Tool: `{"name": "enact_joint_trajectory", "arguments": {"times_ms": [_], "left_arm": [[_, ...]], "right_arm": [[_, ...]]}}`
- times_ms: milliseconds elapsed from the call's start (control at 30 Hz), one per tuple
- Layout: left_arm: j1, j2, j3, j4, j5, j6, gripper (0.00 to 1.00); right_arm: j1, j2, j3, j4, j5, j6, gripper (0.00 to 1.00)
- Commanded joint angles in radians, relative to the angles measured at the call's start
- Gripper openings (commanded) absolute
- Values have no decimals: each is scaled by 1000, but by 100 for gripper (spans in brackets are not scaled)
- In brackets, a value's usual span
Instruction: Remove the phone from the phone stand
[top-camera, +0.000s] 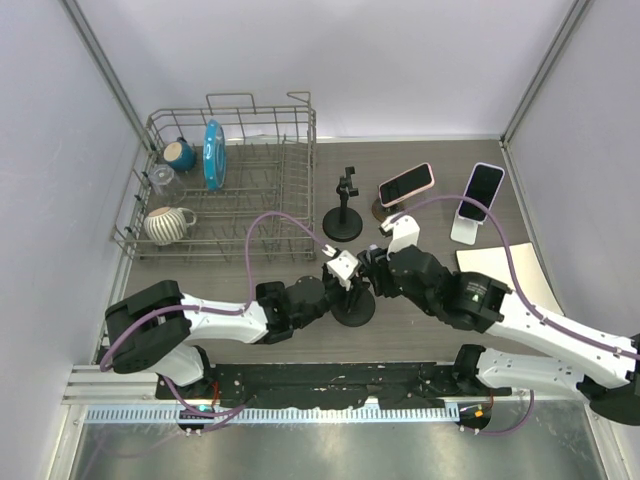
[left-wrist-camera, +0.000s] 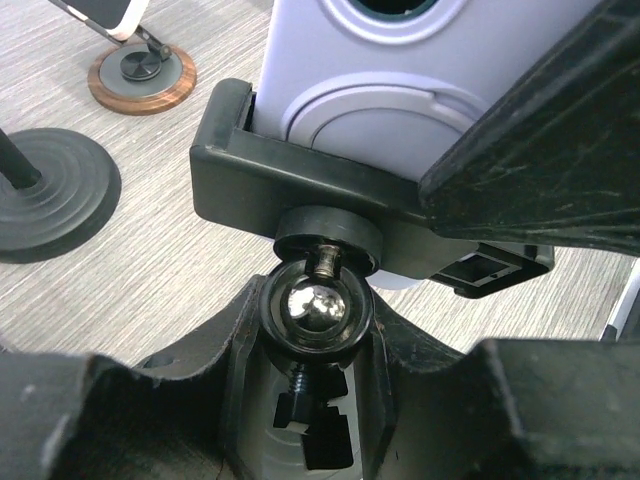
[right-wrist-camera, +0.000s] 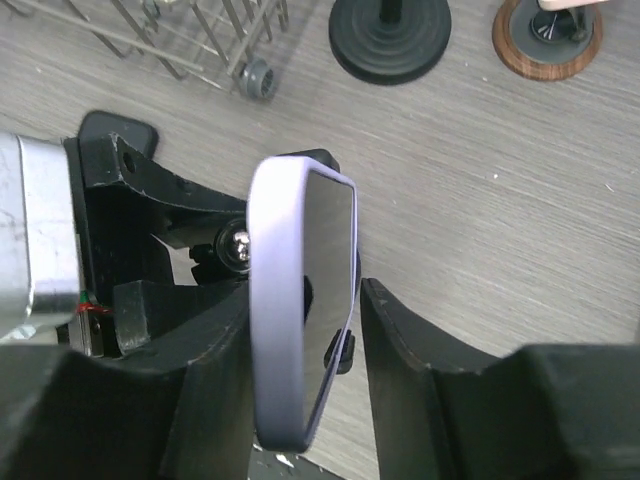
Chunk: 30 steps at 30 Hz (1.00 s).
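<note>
A lavender-cased phone (right-wrist-camera: 290, 260) stands on edge in the black clamp (left-wrist-camera: 300, 195) of a phone stand with a round black base (top-camera: 355, 306). Its back shows in the left wrist view (left-wrist-camera: 400, 70). My left gripper (left-wrist-camera: 317, 330) is shut on the stand's neck just under the shiny ball joint (left-wrist-camera: 317, 305); it also shows in the top view (top-camera: 343, 268). My right gripper (right-wrist-camera: 300, 340) straddles the phone's upper end: one finger (right-wrist-camera: 205, 400) is against the back, and the other (right-wrist-camera: 420, 390) is a small gap off the screen. In the top view the right gripper (top-camera: 378, 262) hides the phone.
An empty black stand (top-camera: 345, 208), a pink-cased phone on a wooden-based stand (top-camera: 405, 184) and a phone on a white stand (top-camera: 480, 195) stand behind. A wire dish rack (top-camera: 290, 190) with crockery is at the back left. A white sheet (top-camera: 510, 270) lies right.
</note>
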Motion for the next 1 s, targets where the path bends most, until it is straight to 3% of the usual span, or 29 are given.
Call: {"name": "enact_joint_trajectory", "arguments": {"times_ms": [0, 333, 667, 867, 967], "left_arm": [[-18, -12, -19, 78, -39, -115, 0], [-24, -46, -29, 78, -67, -203, 0], [-31, -46, -25, 72, -37, -213, 0], [-36, -38, -25, 72, -33, -209, 0], [-37, -40, -27, 70, -50, -195, 0]], "right_arm": [[7, -110, -104, 274, 45, -37, 48], [5, -244, -384, 682, 135, -155, 48], [5, -233, -498, 946, 185, -250, 42], [5, -175, -497, 1012, 188, -293, 32], [5, -149, -483, 985, 183, -286, 16]]}}
